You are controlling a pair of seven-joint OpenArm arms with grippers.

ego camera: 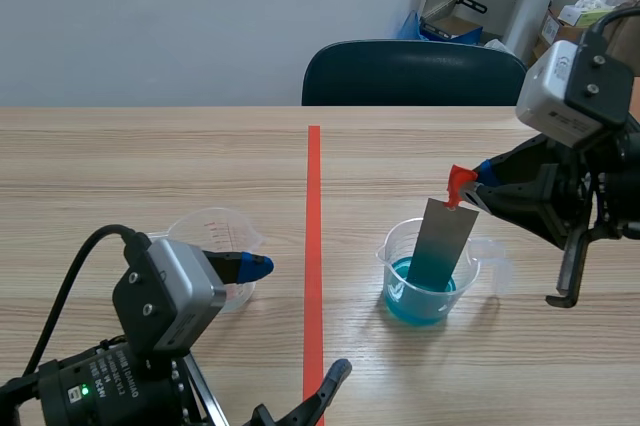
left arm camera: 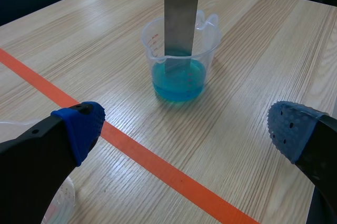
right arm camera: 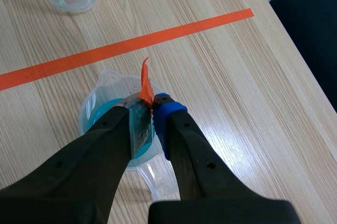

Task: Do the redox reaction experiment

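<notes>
Right side of the scene view is where we've got the action. The right gripper (ego camera: pixel 480 178) comes in from the right edge, and its fingers are pinching the orange tab at the top end of the metal strip (ego camera: pixel 445 244). From the right wrist view it's the same: the fingers (right arm camera: pixel 169 113) are clamped on the tab, with its end (right arm camera: pixel 145 84) poking out just above them.

The strip hangs down into the clear beaker (ego camera: pixel 400 246), right of centre in the scene view. It's a bit tilted, with the top leaning toward the right gripper. Its bottom end sits in the blue liquid (ego camera: pixel 415 296), which only fills the lower part of the beaker. The left wrist view shows this nicely, the strip (left arm camera: pixel 181 13) dipping into the liquid (left arm camera: pixel 179 79) ahead of the gripper.

The left gripper (ego camera: pixel 295 318) is at lower left in the scene view, fingers spread wide and holding nothing. In its own view we see both blue pads (left arm camera: pixel 79 129) far apart, with bare desk (left arm camera: pixel 253 50) between them. A second beaker (ego camera: pixel 205 226) stands at lower left, just beside that gripper. We can't tell if there's anything in it.

The orange tape line (ego camera: pixel 314 246) runs up the middle of the desk between the two beakers, and a dark chair (ego camera: pixel 410 71) sits at the far edge.
</notes>
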